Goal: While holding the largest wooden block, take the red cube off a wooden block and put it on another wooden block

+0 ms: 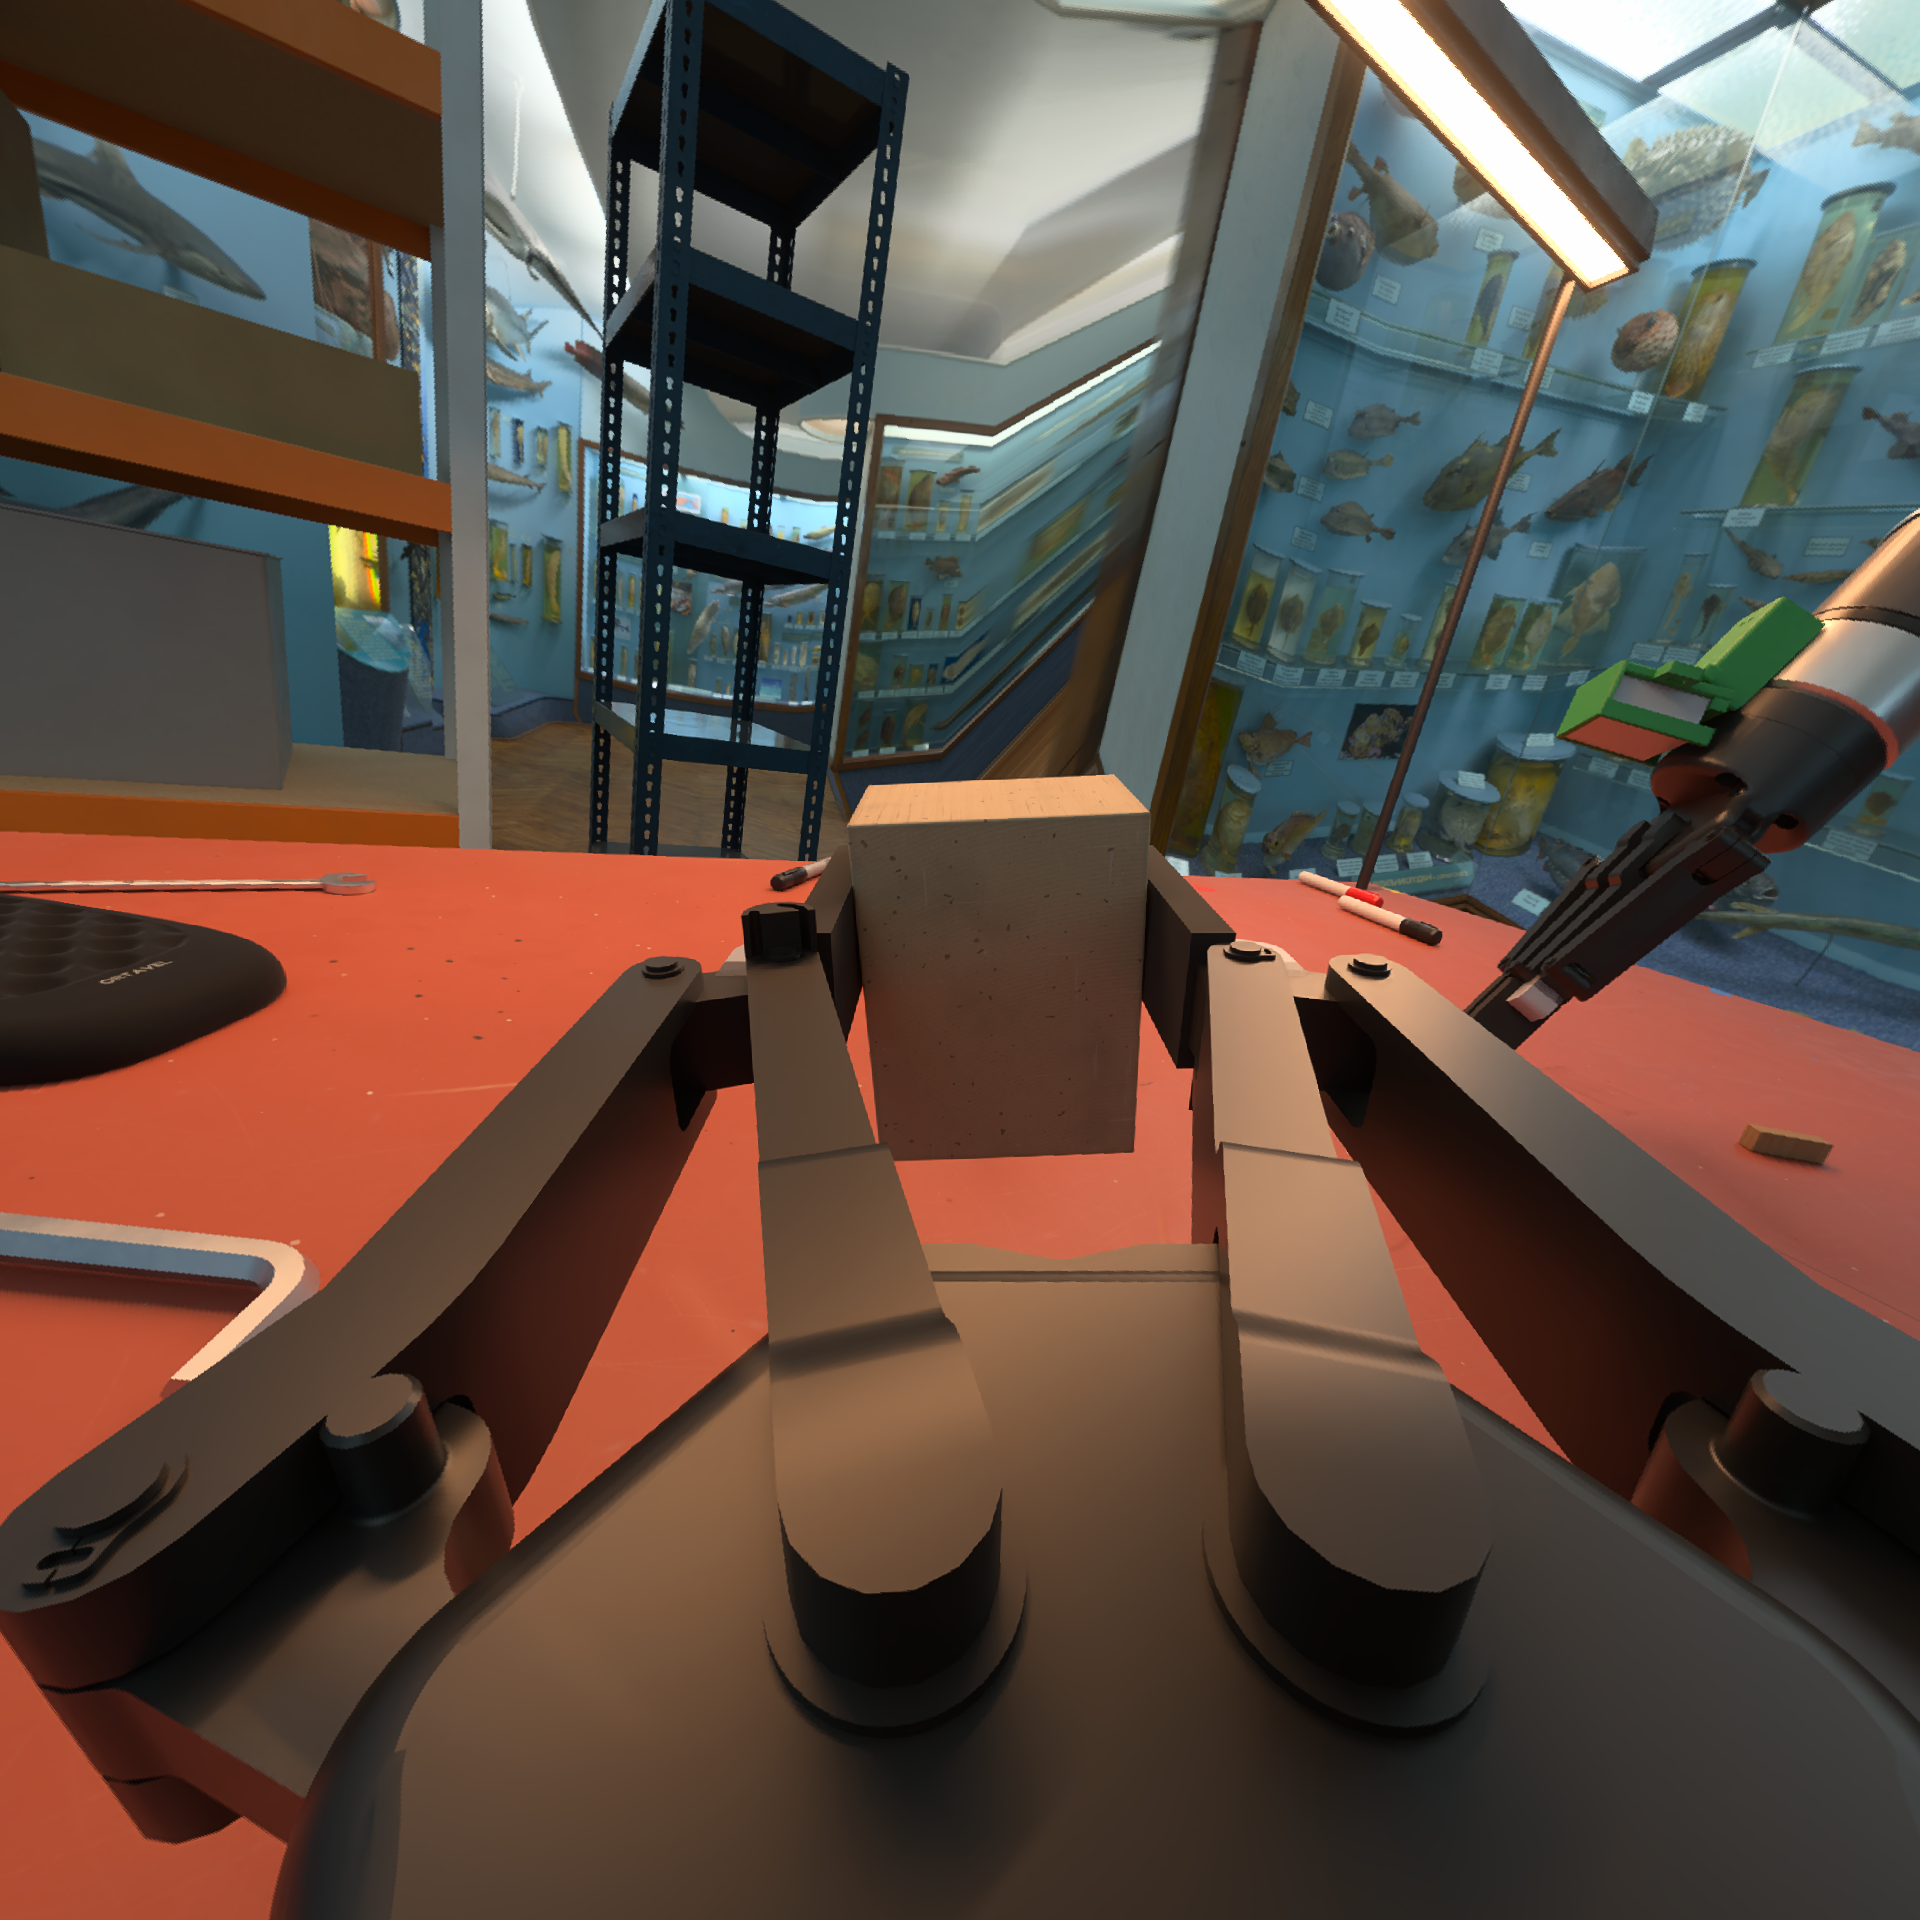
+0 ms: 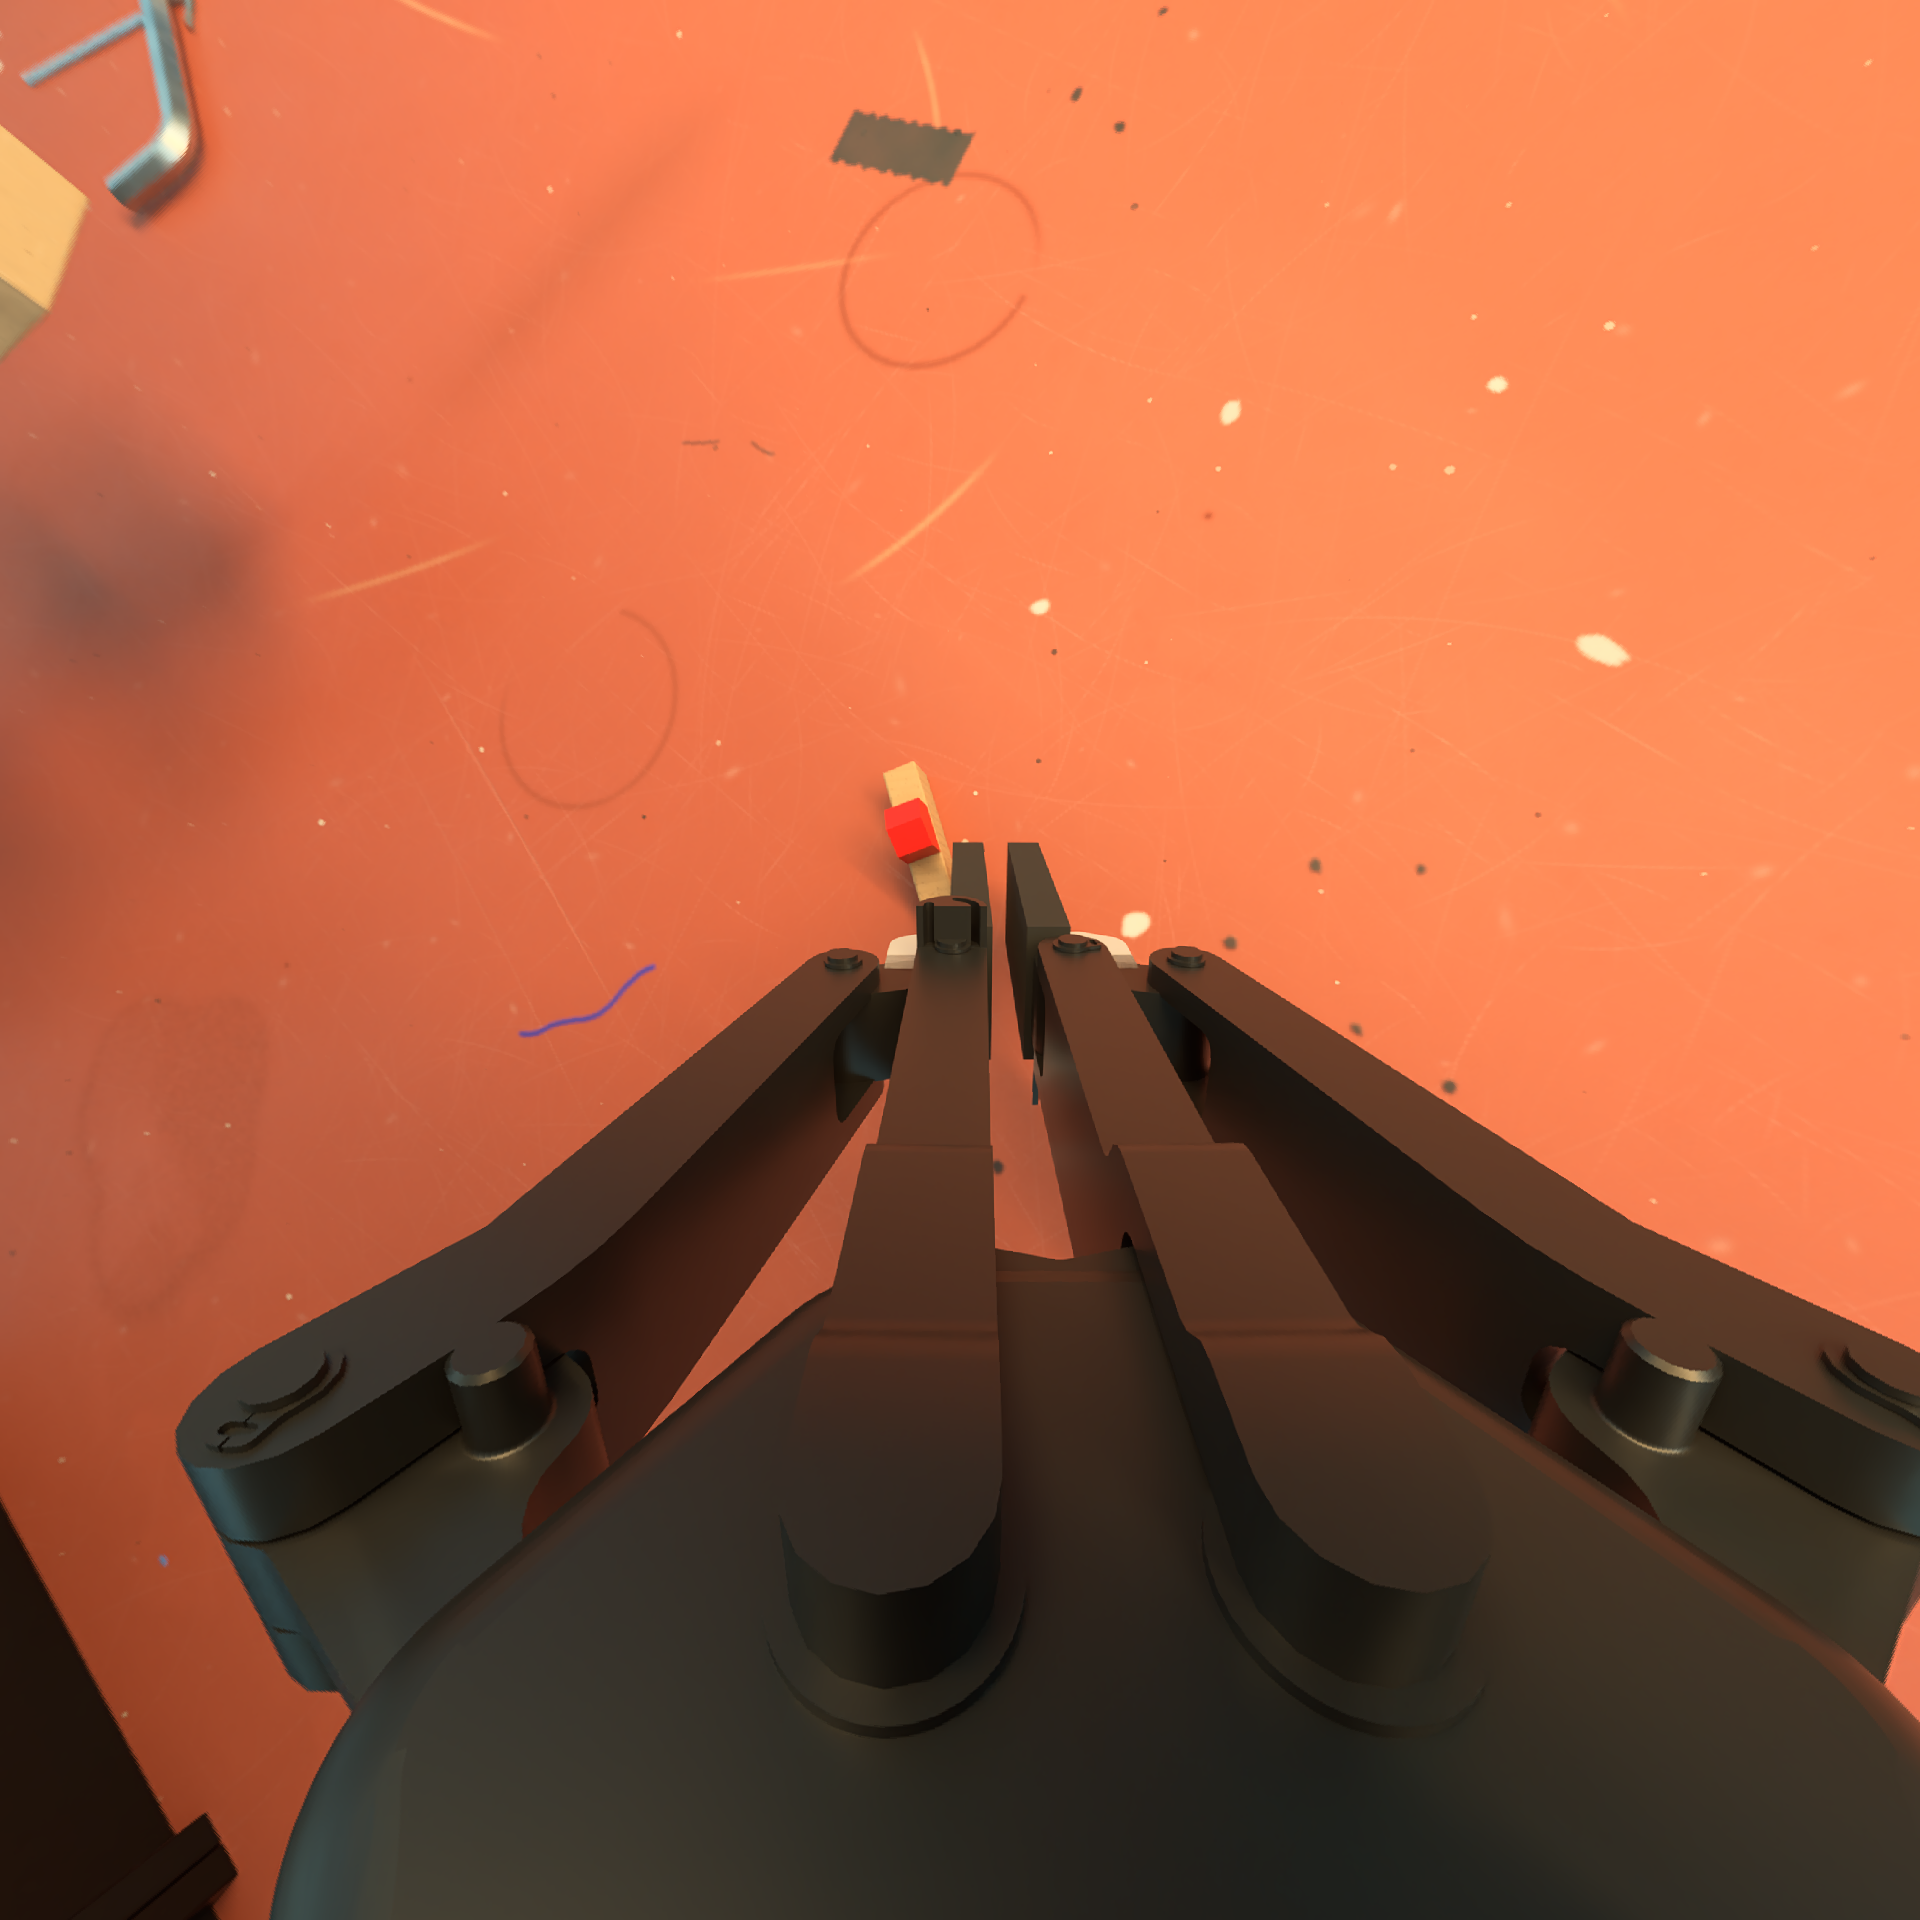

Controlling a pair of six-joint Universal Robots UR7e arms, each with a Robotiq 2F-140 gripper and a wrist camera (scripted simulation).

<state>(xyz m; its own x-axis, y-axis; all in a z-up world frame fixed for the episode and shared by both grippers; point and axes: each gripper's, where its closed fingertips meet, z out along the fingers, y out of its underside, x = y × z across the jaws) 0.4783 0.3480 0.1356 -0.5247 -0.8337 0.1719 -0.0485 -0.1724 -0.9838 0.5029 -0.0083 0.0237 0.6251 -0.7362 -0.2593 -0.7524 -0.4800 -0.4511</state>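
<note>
My left gripper (image 1: 997,883) is shut on the largest wooden block (image 1: 1003,966) and holds it upright above the orange table (image 1: 520,1091). In the right wrist view, the red cube (image 2: 912,829) sits on a small flat wooden block (image 2: 914,781) on the table. My right gripper (image 2: 995,852) hovers above the table with its jaws almost together and nothing between them. Its tips are just right of the red cube. It also shows in the left wrist view (image 1: 1538,997), pointing down at the far right. Another small wooden block (image 1: 1785,1143) lies near it.
A black pad (image 1: 125,977), a wrench (image 1: 208,883) and a bent metal key lie to the left. Markers (image 1: 1371,909) lie at the far edge. In the right wrist view, a bent metal key (image 2: 166,135) and part of a wooden block (image 2: 31,239) sit at the upper left.
</note>
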